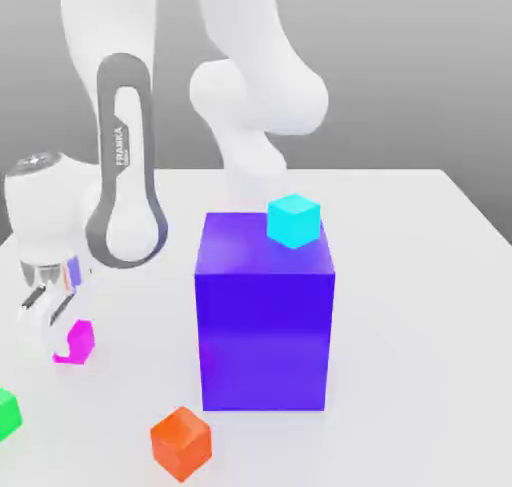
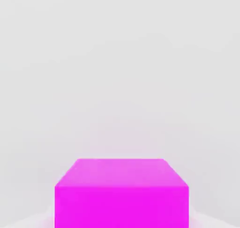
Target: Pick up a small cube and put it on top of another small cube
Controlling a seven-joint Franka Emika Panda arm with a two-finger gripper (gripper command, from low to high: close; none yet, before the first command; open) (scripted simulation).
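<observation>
The arm is bending low over the exterior view's left side of the desk (image 1: 420, 275), and its fingers (image 1: 48, 320) are sitting right down at the small magenta cube (image 1: 74, 341), which is resting on the desk surface. The fingers are drawn together, and from how closely they are pressing at the cube's side I am judging them to be clamped on it, though the far finger is hiding behind the cube.

The green cube (image 1: 8, 413), the target, is lying near the magenta one, toward the exterior view's lower left corner and partly cut off by the edge.

To do this step well, the arm should be lifting straight up first, high enough to clear the green cube, before travelling across, then settling squarely on top.

The exterior view is giving the layout: the big purple-blue block (image 1: 265, 310) with the cyan cube (image 1: 294, 220) on it, and the orange cube (image 1: 181, 442) in front. The hand view is giving the magenta cube (image 2: 122, 194) close up, centred under the hand.
</observation>
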